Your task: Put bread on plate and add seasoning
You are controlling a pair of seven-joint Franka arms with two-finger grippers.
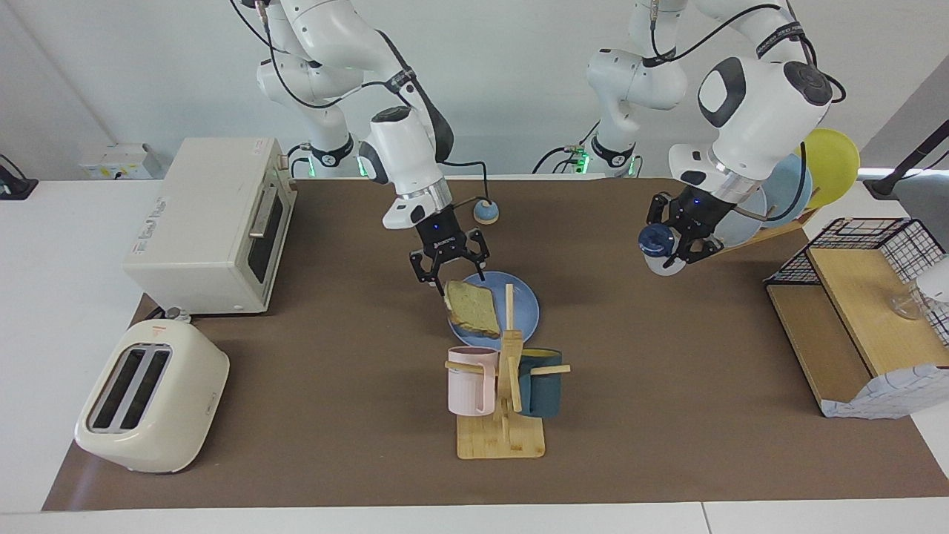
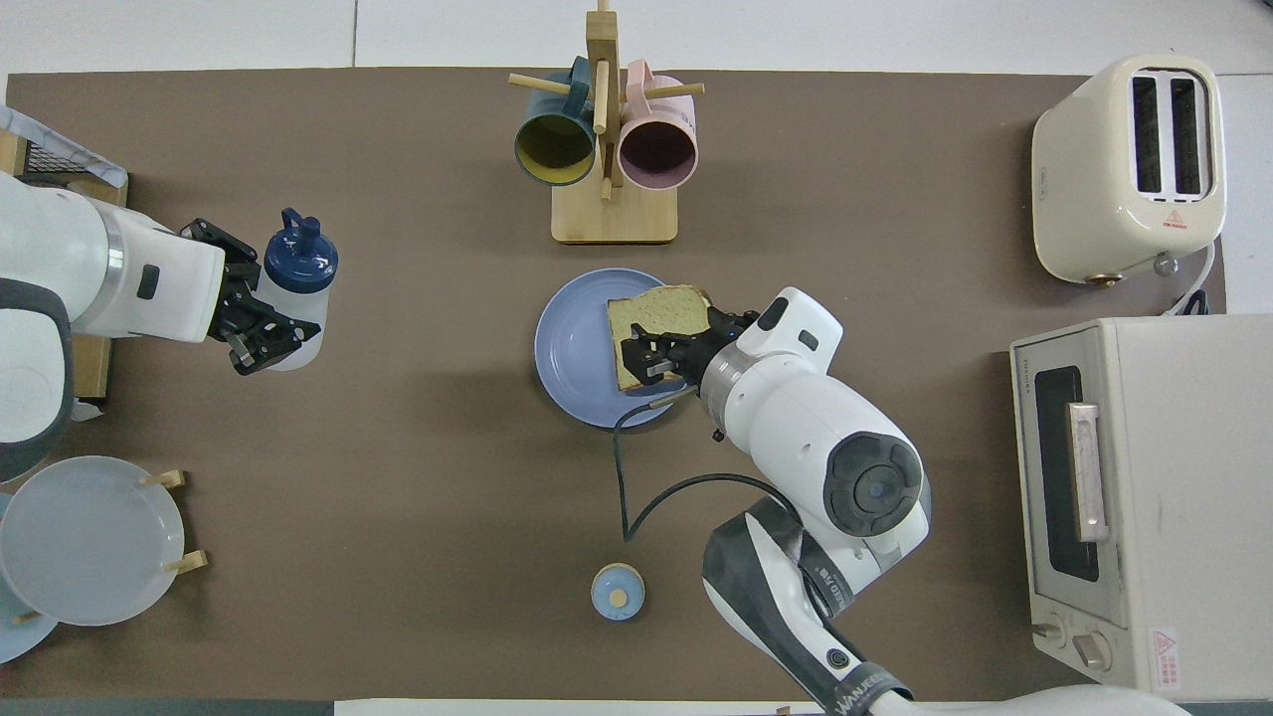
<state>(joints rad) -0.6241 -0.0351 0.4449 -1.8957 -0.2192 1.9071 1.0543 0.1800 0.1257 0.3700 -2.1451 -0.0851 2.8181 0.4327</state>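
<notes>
Right hand (image 1: 449, 276) spread over bread (image 1: 472, 308), left hand (image 1: 680, 239) aloft gripping seasoning (image 1: 657, 247).

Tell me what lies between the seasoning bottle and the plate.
Nothing: the overhead view shows only bare brown mat between the seasoning bottle, held by the left end effector, and the blue plate.

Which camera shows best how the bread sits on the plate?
The overhead view: most of the bread shows, overhanging the plate toward the right arm's end. In the facing view the bread is foreshortened, with the mug rack's post just beside it.
</notes>
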